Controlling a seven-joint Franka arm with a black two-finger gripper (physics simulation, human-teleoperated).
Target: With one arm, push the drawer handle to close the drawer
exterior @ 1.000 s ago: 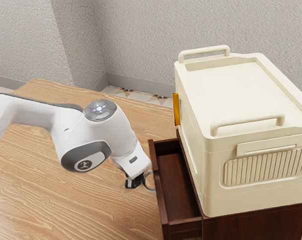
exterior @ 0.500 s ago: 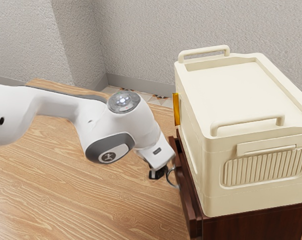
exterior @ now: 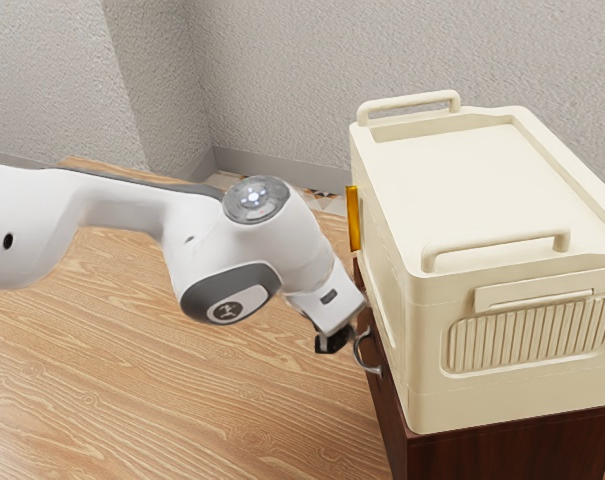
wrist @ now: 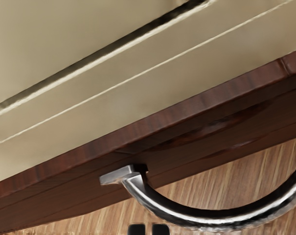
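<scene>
The black gripper (exterior: pixel 332 343) is beside the curved metal handle (exterior: pixel 373 371) on the dark wooden drawer front (exterior: pixel 385 408), on the arm's side of the cabinet. In the wrist view, the tips of my gripper (wrist: pixel 148 229) stand close together, shut, just outside the arc of the silver handle (wrist: pixel 211 218). Nothing is held between them. Whether they touch the handle cannot be told. The drawer front (wrist: pixel 69 200) lies close against the cabinet, under its top edge, and no drawer interior shows.
A large cream box (exterior: pixel 462 200) with raised handles stands on the cabinet (exterior: pixel 502 440). An amber strip (exterior: pixel 354 218) is on the box's side. The wooden table (exterior: pixel 182 400) extends below the arm, with textured walls (exterior: pixel 282 80) behind.
My hand has moved toward the cabinet, to the exterior view's right. The drawer has slid in with it, from clearly open to against the cabinet; the last half second brought only a small move.
</scene>
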